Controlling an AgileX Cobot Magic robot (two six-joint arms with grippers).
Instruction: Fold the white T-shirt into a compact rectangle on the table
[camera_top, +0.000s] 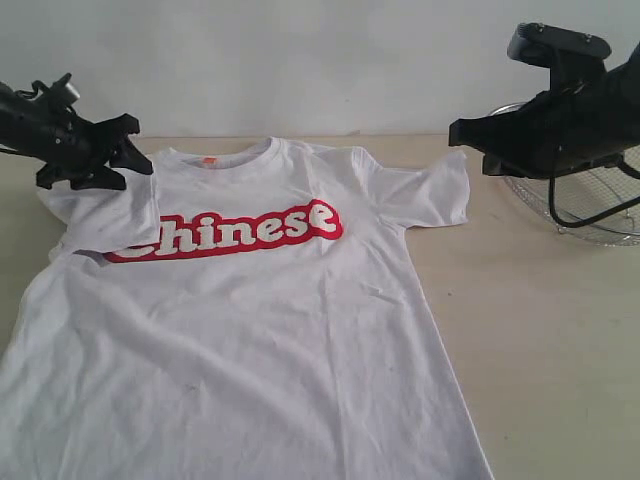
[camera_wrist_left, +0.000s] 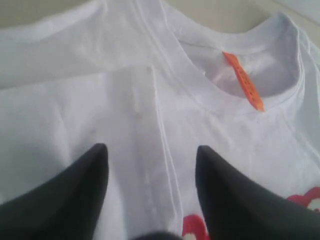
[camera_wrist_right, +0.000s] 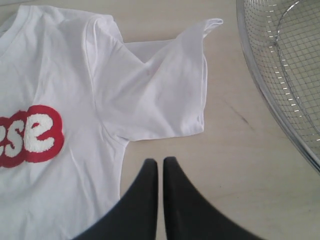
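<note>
Nearest: table (camera_top: 540, 380), pale and smooth, bare strip at lower right. White T-shirt (camera_top: 260, 330) spread face-up across it, left sleeve folded in over the lettering's first letter, right sleeve flat and outspread. Wire basket (camera_top: 590, 225) far right. Left claw (camera_wrist_left: 151, 149) jaws apart, empty, above the folded sleeve. Right claw (camera_wrist_right: 160, 160) clenched, empty, over bare table beside right sleeve. Orange neck tag (camera_wrist_left: 243, 80). Cloth likely light and limp, and would sag; pinch the sleeve hem or shoulder seam.
</note>
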